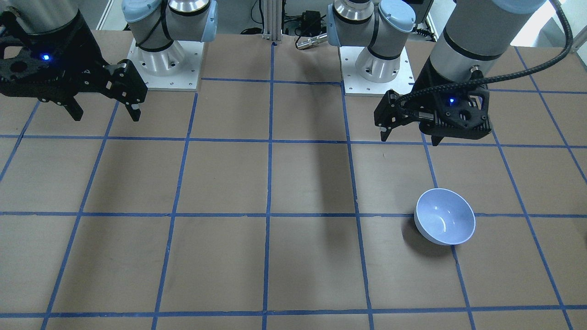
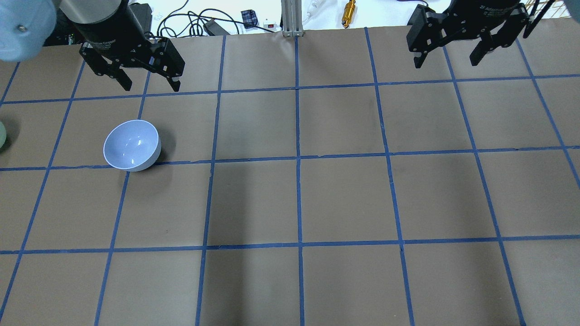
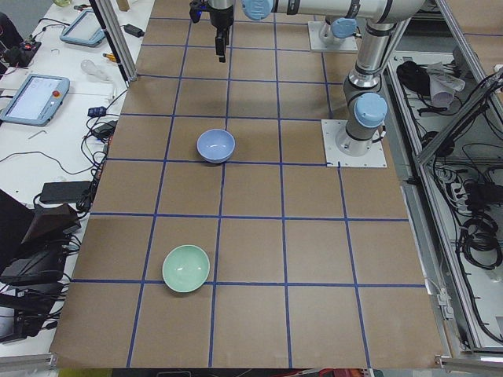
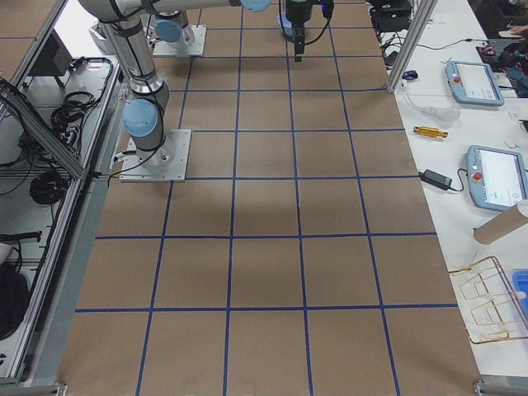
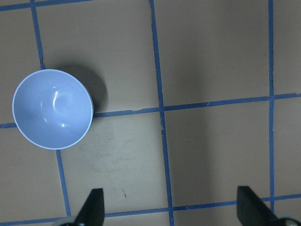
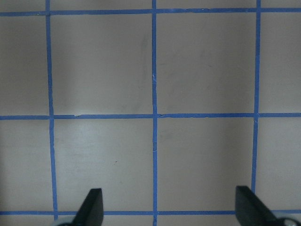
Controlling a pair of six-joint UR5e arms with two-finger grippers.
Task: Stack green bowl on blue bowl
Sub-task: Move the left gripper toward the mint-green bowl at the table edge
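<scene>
The blue bowl (image 2: pixel 132 145) stands upright on the brown table's left half; it also shows in the front view (image 1: pixel 445 216), the left side view (image 3: pixel 215 145) and the left wrist view (image 5: pixel 52 109). The green bowl (image 3: pixel 186 268) stands upright about two grid squares further toward the table's left end; only a sliver shows at the overhead view's left edge (image 2: pixel 1 136). My left gripper (image 2: pixel 150 87) (image 5: pixel 171 209) hangs open and empty above the table, apart from the blue bowl (image 1: pixel 409 139). My right gripper (image 2: pixel 446 62) hangs open and empty over the right half (image 1: pixel 107 117) (image 6: pixel 169 207).
The table (image 2: pixel 299 203) is covered in brown paper with a blue tape grid. The two arm bases (image 1: pixel 165 68) (image 1: pixel 376 68) stand on plates at the robot's edge. Tablets and cables (image 3: pixel 31 98) lie on a side table beyond the table.
</scene>
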